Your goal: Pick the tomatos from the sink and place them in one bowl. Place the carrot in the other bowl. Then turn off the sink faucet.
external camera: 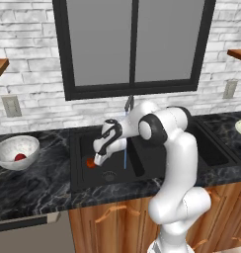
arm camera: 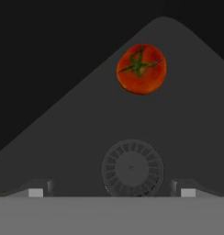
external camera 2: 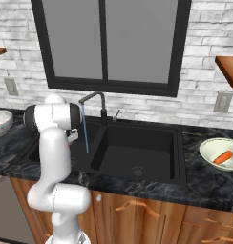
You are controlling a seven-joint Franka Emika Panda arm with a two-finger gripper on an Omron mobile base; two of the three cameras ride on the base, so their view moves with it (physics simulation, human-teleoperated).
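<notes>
claw [arm camera: 112, 193]: spread, holding nothing | tomato [arm camera: 141, 69]: round, glossy red, green stem | drain [arm camera: 132, 168]: round, ribbed

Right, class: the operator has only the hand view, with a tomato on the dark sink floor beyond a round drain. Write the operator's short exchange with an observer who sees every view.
Operator: I see one tomato past the drain, and my gripper is open. Where is the other tomato?
Observer: The second tomato lies in the mottled grey-white bowl on the counter left of the sink.
Operator: Is the water off?
Observer: No. A thin blue stream falls from the faucet into the sink.
</notes>
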